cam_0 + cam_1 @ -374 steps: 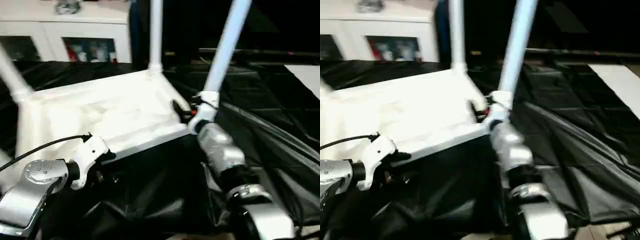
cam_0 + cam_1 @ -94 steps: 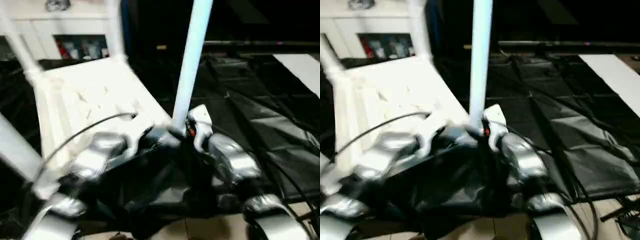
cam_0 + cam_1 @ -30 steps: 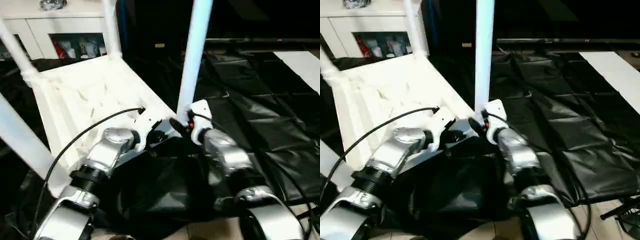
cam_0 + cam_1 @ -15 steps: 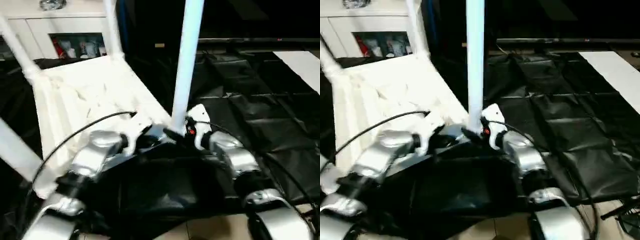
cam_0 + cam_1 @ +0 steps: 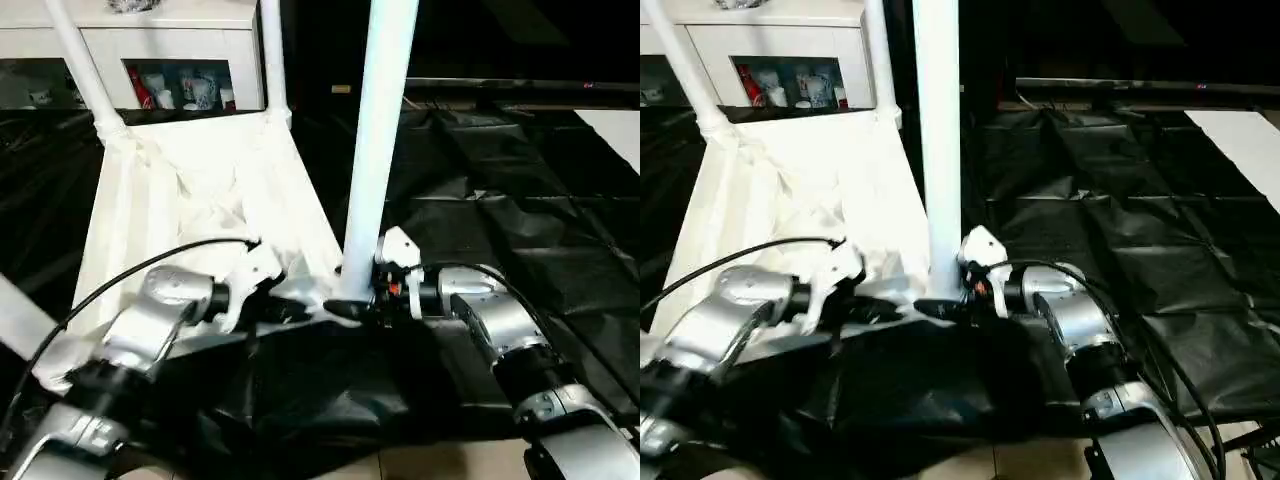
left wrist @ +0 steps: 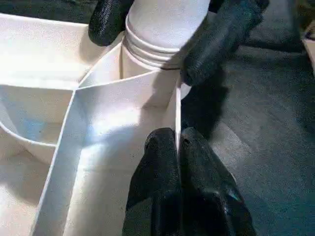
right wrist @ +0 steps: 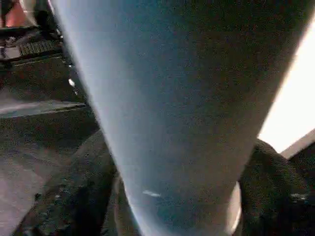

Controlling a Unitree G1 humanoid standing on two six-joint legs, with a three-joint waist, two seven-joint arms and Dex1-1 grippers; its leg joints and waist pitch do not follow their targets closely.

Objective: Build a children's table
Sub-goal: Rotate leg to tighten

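Lay upside down on the black sheet (image 5: 520,210), the tabletop (image 5: 190,200), ribbed underside up and corner sockets open to the legs, three already standing in the left eye view. Pinched the near rim wall beside the corner socket with the left gripper (image 6: 178,147), fingers together, apparently steadying the top. Straddled the base of the nearest leg (image 5: 380,150) with the right gripper (image 6: 162,34), fingers spread and pressed to either side just above the socket, probably seating it.

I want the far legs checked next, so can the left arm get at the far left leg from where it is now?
Probably not directly. The left gripper is shut on the tabletop's near edge wall, and the far left leg stands across the whole tabletop; nothing blocks the path, but it must let go first.
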